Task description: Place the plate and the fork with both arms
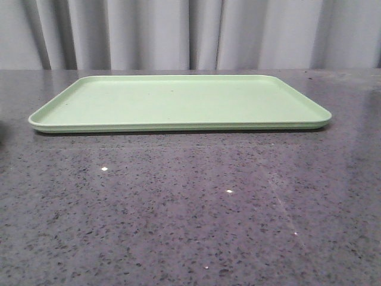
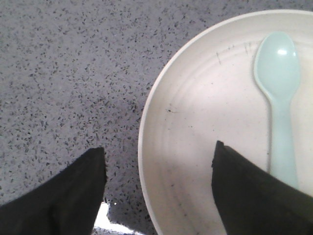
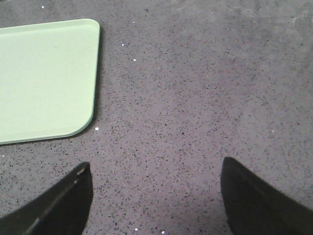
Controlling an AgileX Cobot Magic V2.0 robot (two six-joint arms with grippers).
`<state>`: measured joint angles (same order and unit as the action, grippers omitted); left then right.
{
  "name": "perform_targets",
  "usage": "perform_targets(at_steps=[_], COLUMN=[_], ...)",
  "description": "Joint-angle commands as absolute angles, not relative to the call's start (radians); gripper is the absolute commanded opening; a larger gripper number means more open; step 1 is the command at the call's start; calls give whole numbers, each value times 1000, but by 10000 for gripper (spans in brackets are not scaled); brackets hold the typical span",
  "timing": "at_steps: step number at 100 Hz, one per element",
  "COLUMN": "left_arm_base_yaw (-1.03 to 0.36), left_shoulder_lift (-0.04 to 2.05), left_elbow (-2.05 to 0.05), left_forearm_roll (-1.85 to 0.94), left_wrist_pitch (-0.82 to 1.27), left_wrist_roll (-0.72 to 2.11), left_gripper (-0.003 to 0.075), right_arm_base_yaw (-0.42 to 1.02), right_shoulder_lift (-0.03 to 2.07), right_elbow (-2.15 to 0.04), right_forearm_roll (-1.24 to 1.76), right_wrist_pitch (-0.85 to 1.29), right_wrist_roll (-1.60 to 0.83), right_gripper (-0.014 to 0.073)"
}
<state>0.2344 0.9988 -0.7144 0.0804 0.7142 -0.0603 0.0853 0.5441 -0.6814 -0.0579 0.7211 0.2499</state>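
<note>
Plate [image 2: 205,127] rim sits between your left gripper's [image 2: 159,188] spread fingers, one over the counter [image 2: 63,73], one over the plate's inside beside a spoon [image 2: 279,98] lying in it. Your right gripper [image 3: 154,200], also spread, holds nothing above bare counter near the tray's [image 3: 44,78] corner; the fork shows in no view. Risk: closing on the shallow rim could tilt the plate and slide the spoon out, or the grip could slip.

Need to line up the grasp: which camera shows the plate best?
The left wrist view. The plate fills much of it, rim clear, a pale blue spoon lying in it, and the open left hand straddles its rim. The front and right wrist views show no plate, only the green tray.
</note>
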Motion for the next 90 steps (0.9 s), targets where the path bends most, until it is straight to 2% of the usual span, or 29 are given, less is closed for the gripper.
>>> perform_targets(at_steps=[1,84,90], left_arm_base_yaw=[236,236,236], left_shoulder_lift=[1018,1188,1189], left_elbow=[-748,-748,-748], left_forearm_roll=[86,90,88], left_wrist_pitch=[647,598,600], left_wrist_roll=[-70,-70,-70], left_gripper=[459,459,442], right_arm_base_yaw=[87,86,86], right_shoulder_lift=[554,554,554], right_elbow=[-718,-718,-718], right_forearm_roll=[-64,-64,-64], right_wrist_pitch=[654,662,662], right_wrist_roll=[248,248,248], right_gripper=[549,549,549])
